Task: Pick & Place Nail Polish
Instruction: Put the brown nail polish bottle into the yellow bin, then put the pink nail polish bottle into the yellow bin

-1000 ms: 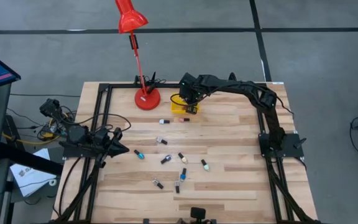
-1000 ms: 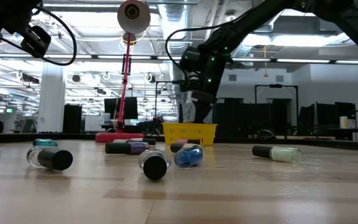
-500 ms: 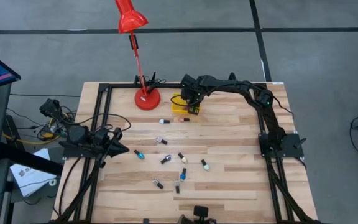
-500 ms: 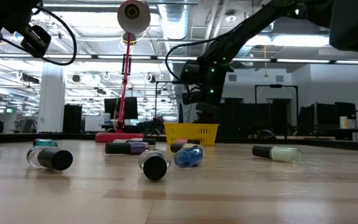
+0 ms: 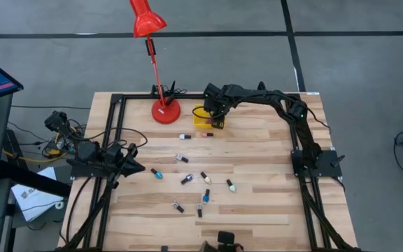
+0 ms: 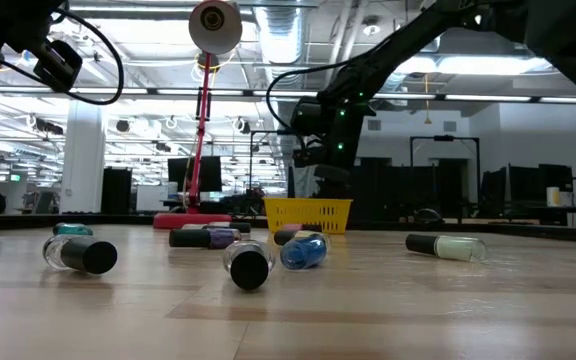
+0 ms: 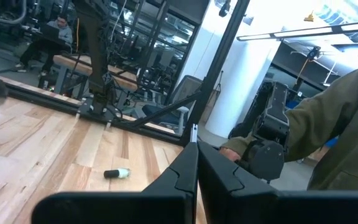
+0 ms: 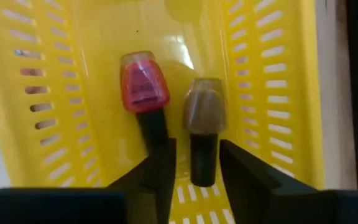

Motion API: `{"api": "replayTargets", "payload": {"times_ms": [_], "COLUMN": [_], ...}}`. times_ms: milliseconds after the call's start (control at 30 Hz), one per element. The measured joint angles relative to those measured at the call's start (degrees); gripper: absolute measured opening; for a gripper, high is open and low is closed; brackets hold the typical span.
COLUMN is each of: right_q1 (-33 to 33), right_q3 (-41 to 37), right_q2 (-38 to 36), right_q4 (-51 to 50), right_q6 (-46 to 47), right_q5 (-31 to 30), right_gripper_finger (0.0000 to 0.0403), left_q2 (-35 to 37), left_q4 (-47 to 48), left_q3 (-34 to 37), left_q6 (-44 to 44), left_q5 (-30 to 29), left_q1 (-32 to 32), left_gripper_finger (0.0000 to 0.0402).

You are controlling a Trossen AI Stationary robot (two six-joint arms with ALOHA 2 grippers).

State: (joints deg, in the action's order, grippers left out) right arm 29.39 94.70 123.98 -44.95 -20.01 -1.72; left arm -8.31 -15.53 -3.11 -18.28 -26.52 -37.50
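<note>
My right gripper (image 5: 215,114) hangs over the small yellow bin (image 5: 201,123) at the table's far middle. In the right wrist view it (image 8: 199,174) is open, its fingers on either side of the dark cap of a brownish nail polish bottle (image 8: 202,112). That bottle lies on the bin floor (image 8: 272,93) beside a red bottle (image 8: 144,87). Several more nail polish bottles lie on their sides on the table's middle, among them a teal one (image 5: 157,173) and a pale green one (image 5: 230,185). My left gripper (image 5: 136,168) waits shut at the table's left.
A red desk lamp stands on its round base (image 5: 165,110) just left of the bin, its pole leaning toward the far side. Black frame rails run along the table's left and right sides. Bare wood lies on the right half and near edge. A person shows beyond the table (image 7: 340,137).
My right gripper has gone down a little toward the yellow bin, and is still moving, its fingers opening. The bottles on the table have not moved.
</note>
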Motion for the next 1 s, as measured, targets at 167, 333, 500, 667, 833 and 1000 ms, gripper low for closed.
{"api": "replayTargets", "payload": {"times_ms": [167,333,500,667,833,1000], "right_q1": [0.0,0.0,0.0,1.1,0.9,-2.9], "right_q3": [4.9,9.3,8.0,-1.7,-21.6,-42.0], "right_q2": [-0.1,-5.7,-17.8,-33.9,-49.3,-58.1], "right_q4": [-3.6,-4.6,-2.4,1.2,12.2,27.4], "right_q6": [0.0,0.4,2.4,5.5,11.3,18.8], "right_q5": [0.9,6.3,13.0,17.2,16.7,15.0], "right_gripper_finger": [0.0172,0.0197,0.0188,0.0171,0.0155,0.0149], "left_q2": [0.0,0.0,0.0,0.0,0.0,0.0], "left_q4": [0.0,0.0,0.0,0.0,0.0,0.0], "left_q3": [0.0,0.0,0.0,0.0,0.0,0.0], "left_q6": [0.0,0.0,0.0,0.0,0.0,0.0], "left_q5": [0.0,0.0,0.0,0.0,0.0,0.0], "left_q1": [0.0,0.0,0.0,0.0,0.0,0.0], "left_gripper_finger": [0.0002,0.0002,0.0002,0.0002,0.0002,0.0002]}}
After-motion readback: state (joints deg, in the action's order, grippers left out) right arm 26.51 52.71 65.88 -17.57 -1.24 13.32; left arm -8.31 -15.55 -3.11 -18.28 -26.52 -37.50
